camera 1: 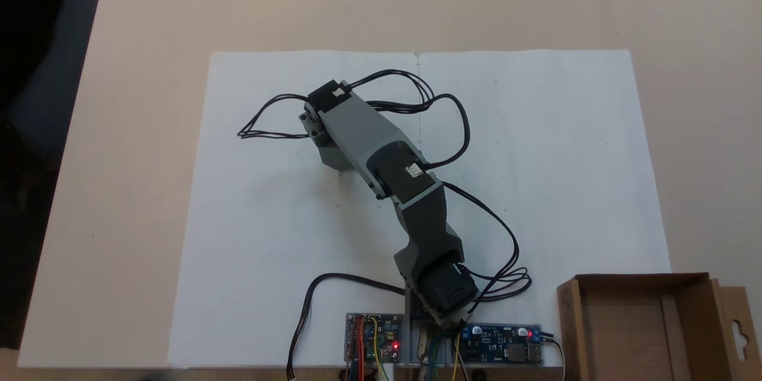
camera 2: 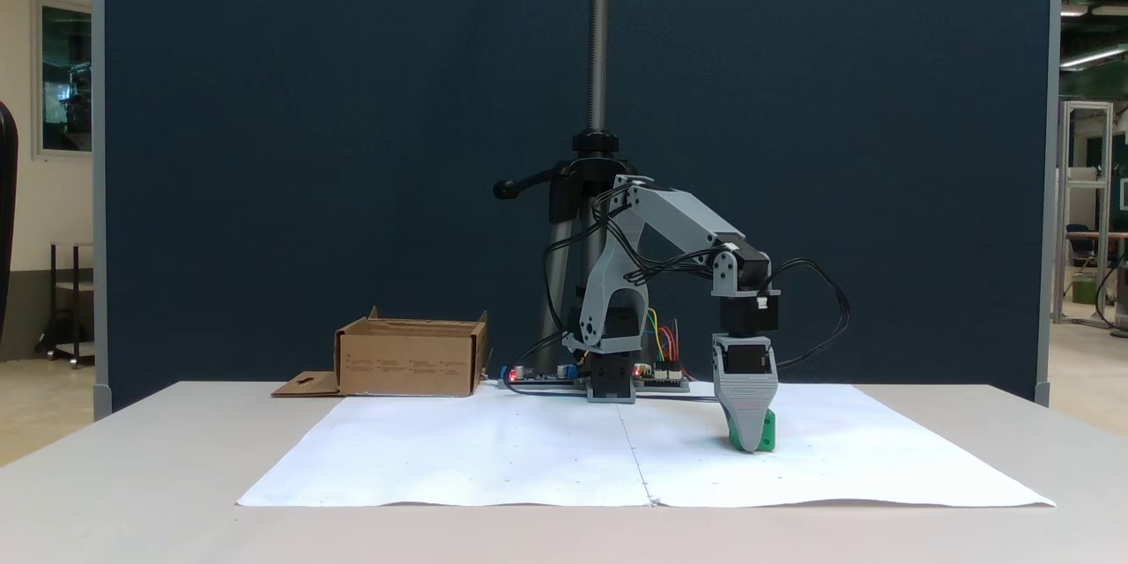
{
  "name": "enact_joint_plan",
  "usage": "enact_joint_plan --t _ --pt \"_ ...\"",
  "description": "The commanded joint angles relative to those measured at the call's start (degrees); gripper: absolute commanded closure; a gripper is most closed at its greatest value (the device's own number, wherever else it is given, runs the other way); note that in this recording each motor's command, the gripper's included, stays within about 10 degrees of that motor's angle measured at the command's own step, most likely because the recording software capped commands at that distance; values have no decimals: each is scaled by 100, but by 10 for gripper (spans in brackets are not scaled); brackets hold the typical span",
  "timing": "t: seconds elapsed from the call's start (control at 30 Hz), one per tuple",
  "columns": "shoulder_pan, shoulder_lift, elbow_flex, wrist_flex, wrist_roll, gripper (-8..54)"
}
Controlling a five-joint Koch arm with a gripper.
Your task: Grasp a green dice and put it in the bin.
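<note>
- Nearest the side-on camera, the pincer points straight down with its tip on the white paper sheet. The green dice shows at the tip's right edge and behind it, touching or very nearly touching.
- The jaws lie one behind the other from this side, so I cannot tell whether they are spread, closed, or already gripping the dice. In a fixed view from above, the arm covers that spot.
- The dice is a cube, so no long axis matters. What counts is whether it sits between the jaws or just beside them, and that stays unclear.
- Farther back stands the bin, well apart from the dice, on the opposite side of the arm's base on the tabletop.
- Count: one dice, one bin, one arm.
</note>
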Motion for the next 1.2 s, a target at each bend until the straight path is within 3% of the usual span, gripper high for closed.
enact_joint_plan --t 0.0,0.13,0.3,0.43,0.53,0.9,1.17 --pt "-105 88 -185 -88 466 155" --pt "-141 88 -185 -97 475 156" --pt "-158 88 -185 -53 527 240" --pt "-132 88 -185 -35 536 246" --pt "-105 114 -185 -26 563 326" --pt "659 738 -149 105 554 332" --pt "3287 2153 -70 88 -62 332"
